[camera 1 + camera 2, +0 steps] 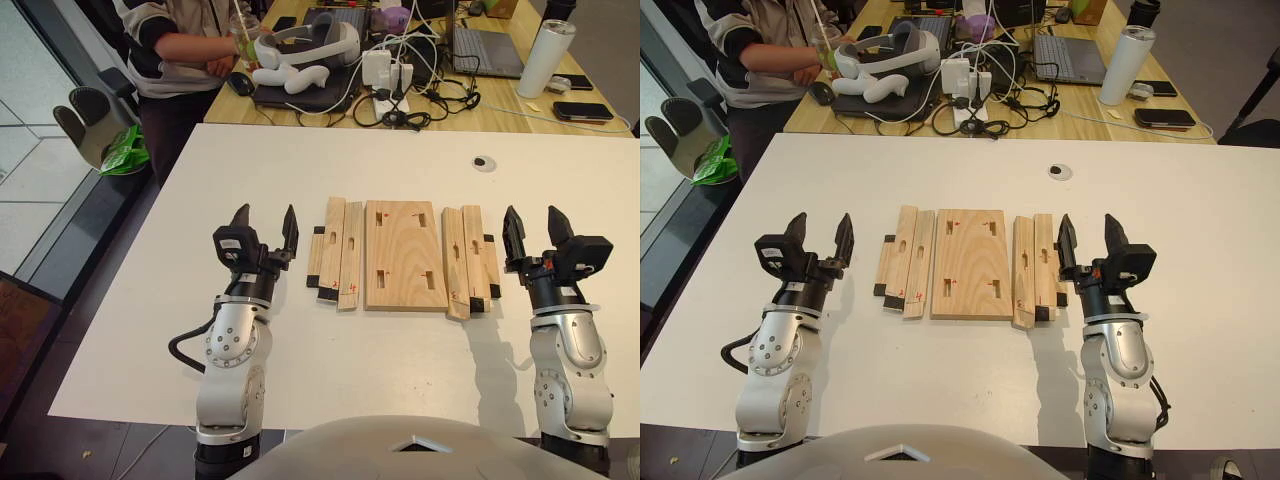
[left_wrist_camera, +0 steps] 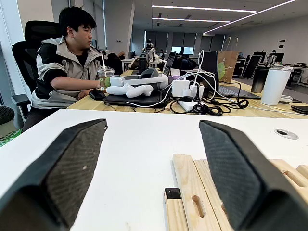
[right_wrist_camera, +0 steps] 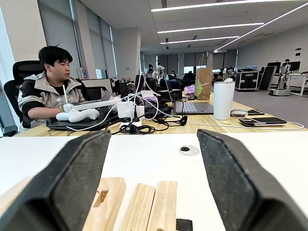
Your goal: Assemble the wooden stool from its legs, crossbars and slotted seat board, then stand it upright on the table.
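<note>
The slotted seat board (image 1: 404, 255) lies flat in the middle of the white table (image 1: 300, 160). Three wooden pieces (image 1: 335, 252), some with black end caps, lie side by side against its left edge, and three more (image 1: 470, 260) lie along its right edge. My left gripper (image 1: 266, 228) is held open above the table just left of the left pieces, holding nothing. My right gripper (image 1: 531, 230) is held open just right of the right pieces, also holding nothing. The left pieces (image 2: 190, 199) and the right pieces (image 3: 149, 204) show between the open fingers in the wrist views.
A small round grommet (image 1: 484, 162) sits in the table behind the parts. A second desk (image 1: 440, 95) behind carries cables, a headset, laptops, a phone and a white tumbler (image 1: 545, 58). A seated person is at its left end. Bare tabletop lies in front of the parts.
</note>
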`<state>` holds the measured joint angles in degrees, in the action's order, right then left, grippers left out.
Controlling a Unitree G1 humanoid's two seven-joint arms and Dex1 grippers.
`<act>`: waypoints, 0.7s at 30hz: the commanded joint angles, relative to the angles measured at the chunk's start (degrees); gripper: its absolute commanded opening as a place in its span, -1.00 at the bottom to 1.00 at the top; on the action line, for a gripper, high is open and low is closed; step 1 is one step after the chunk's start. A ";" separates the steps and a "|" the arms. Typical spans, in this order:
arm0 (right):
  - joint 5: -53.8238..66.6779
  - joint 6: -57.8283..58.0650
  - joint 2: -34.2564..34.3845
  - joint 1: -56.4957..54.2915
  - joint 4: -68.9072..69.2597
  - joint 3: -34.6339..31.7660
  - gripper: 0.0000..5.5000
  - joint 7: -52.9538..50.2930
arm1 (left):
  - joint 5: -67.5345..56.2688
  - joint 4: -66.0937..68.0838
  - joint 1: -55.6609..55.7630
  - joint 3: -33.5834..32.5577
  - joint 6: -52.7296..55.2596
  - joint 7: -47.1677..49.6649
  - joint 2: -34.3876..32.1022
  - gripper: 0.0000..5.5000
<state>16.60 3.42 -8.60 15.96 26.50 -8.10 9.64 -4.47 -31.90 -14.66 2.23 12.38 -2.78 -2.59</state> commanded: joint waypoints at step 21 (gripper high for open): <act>0.39 6.75 -1.81 1.12 2.84 -3.66 0.21 -1.63 | -1.63 -3.44 -0.54 -2.93 6.97 -4.19 -5.19 0.30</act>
<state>16.59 8.93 -9.87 17.55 28.77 -10.70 8.19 -5.77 -34.84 -15.05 -0.48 17.92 -6.65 -7.08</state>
